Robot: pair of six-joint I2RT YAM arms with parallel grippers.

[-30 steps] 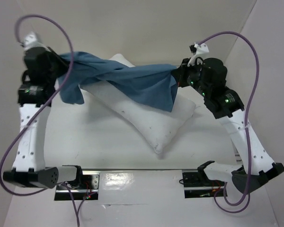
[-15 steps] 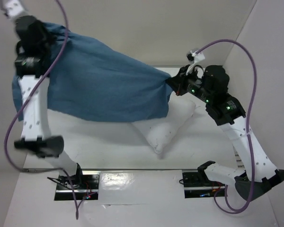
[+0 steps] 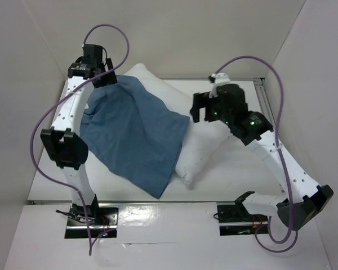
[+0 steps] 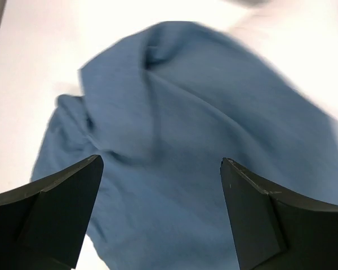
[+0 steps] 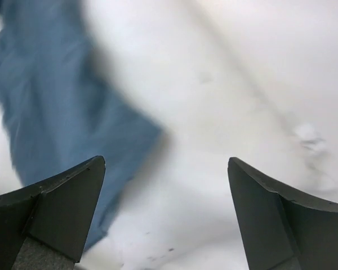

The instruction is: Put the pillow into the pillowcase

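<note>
The blue pillowcase (image 3: 136,132) lies limp and spread out, draped over the left half of the white pillow (image 3: 205,147) and down onto the table. The pillow's far corner (image 3: 142,72) and right end stick out from under it. My left gripper (image 3: 101,79) hovers open over the cloth's far left end, holding nothing. In the left wrist view the pillowcase (image 4: 174,129) fills the space below the open gripper (image 4: 161,160). My right gripper (image 3: 198,108) is open above the pillow (image 5: 225,84). In its wrist view that gripper (image 5: 167,160) is empty, with the pillowcase edge (image 5: 45,95) to its left.
White walls (image 3: 304,62) close in the table at the back and on both sides. The arm bases sit on a metal rail (image 3: 163,209) at the near edge. Purple cables (image 3: 50,112) loop beside each arm.
Both grippers have opened and let go of the pillowcase, which dropped from its stretched, lifted spread onto the pillow and table. The left arm swung down and inward from high at the far left.
</note>
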